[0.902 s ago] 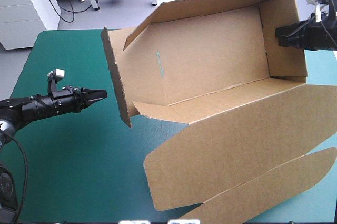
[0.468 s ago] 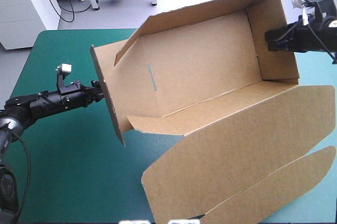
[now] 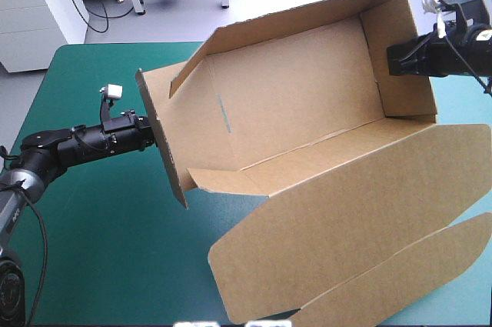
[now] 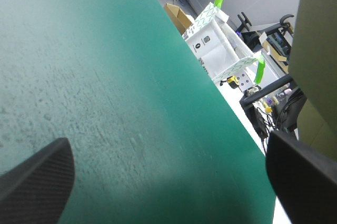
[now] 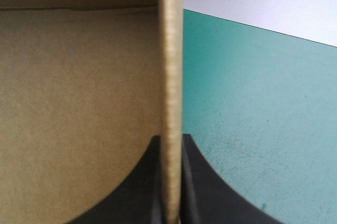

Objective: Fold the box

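Observation:
The brown box (image 3: 300, 104) stands as an open tray with its walls raised. Its long lid (image 3: 346, 219) hangs toward the table's front right. My right gripper (image 3: 396, 58) is shut on the box's right end wall, whose board edge (image 5: 171, 76) runs up between the black fingers (image 5: 197, 182). My left gripper (image 3: 146, 133) is at the outer face of the left end wall (image 3: 161, 138). In the left wrist view its fingers (image 4: 37, 182) stand wide apart over the teal-green cover, with a strip of brown board (image 4: 318, 50) beside one finger.
Teal-green cover (image 3: 100, 227) stretches left and front-left of the box, under the left arm. The lid's rounded flaps (image 3: 400, 281) reach the table's front right edge. The table's far edge (image 3: 100, 44) runs just behind the box's back wall.
The left gripper moved right up to the box's left end wall and opened. The right gripper shifted the box a little to the left and nearer, keeping its grip.

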You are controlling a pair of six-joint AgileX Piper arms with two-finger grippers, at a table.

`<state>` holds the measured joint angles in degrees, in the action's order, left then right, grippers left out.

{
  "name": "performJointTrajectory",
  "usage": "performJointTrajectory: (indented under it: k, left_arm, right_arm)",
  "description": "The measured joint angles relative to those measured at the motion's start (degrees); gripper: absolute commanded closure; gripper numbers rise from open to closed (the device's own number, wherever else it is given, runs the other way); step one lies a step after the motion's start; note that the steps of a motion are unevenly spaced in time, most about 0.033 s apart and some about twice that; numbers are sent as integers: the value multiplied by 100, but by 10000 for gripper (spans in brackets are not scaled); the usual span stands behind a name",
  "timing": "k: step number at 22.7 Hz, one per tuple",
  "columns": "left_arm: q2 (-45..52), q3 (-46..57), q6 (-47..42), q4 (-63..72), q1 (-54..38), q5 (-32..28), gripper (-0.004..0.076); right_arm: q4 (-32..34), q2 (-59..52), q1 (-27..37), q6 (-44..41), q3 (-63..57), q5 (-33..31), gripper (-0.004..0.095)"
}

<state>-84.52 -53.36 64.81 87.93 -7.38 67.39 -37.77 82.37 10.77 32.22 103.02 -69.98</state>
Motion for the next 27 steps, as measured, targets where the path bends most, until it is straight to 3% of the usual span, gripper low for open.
performJointTrajectory:
  k: [7, 19, 27]
  left_arm:
    - [307, -4, -72, 341, 35, 25, -1]
    - [882, -149, -176, 424, 30, -26, -1]
    - [929, -149, -216, 430, 30, -106, -1]
  right_arm:
    - [285, 0, -139, -173, -188, 397, 923]
    - [2610, 29, -1990, -1838, -194, 1825, 923]
    - [3067, 29, -2250, -2250, -194, 2030, 923]
